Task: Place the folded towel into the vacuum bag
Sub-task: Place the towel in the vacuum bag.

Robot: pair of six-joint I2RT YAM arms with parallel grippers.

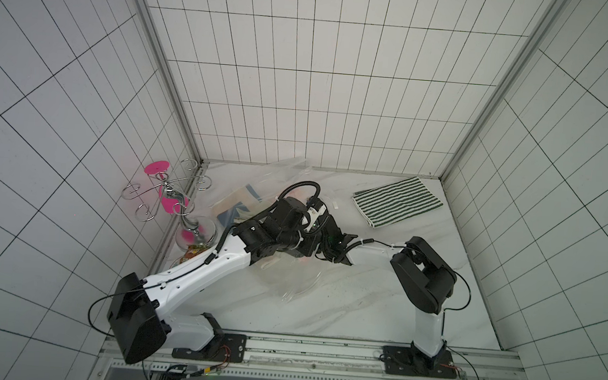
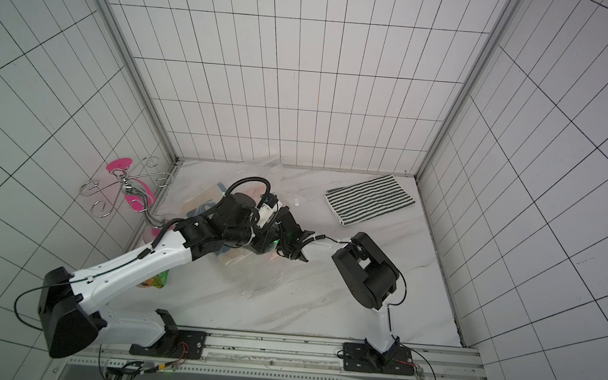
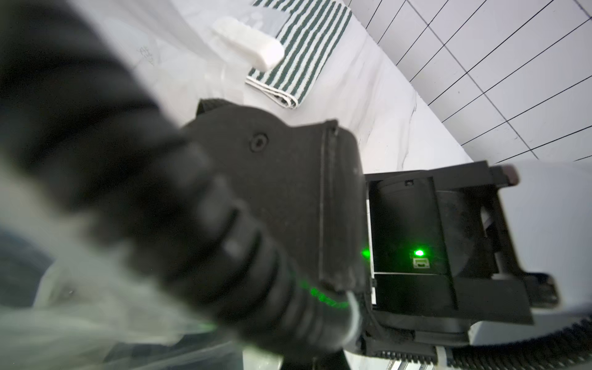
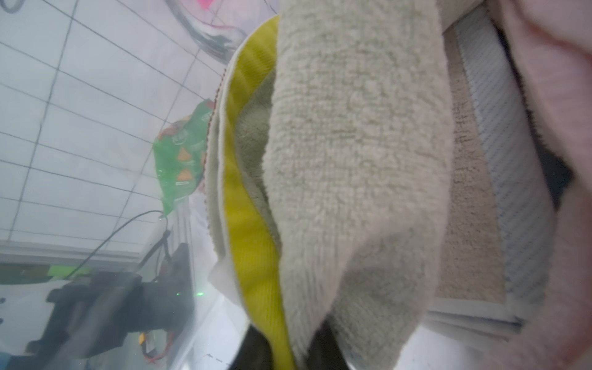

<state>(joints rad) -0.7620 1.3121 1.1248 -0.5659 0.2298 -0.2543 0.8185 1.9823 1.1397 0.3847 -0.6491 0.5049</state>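
Right wrist view, towel [image 4: 352, 153] btwn R claw [image 4: 290, 347] tips, grip unclear

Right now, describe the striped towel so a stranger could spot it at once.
On the marble table, look to the far right corner by the back wall. The striped towel lies folded flat there, outside the vacuum bag. Its dark green and white stripes appear on nothing else.

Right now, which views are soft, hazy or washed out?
Left wrist: the black hardware nearest the lens is blurred, the striped towel behind it sharp. Right wrist: the beige towel crowds the frame, pile crisp, background hazed through plastic. Both top views: evenly lit, sharp; the vacuum bag nearly vanishes against the marble tabletop.
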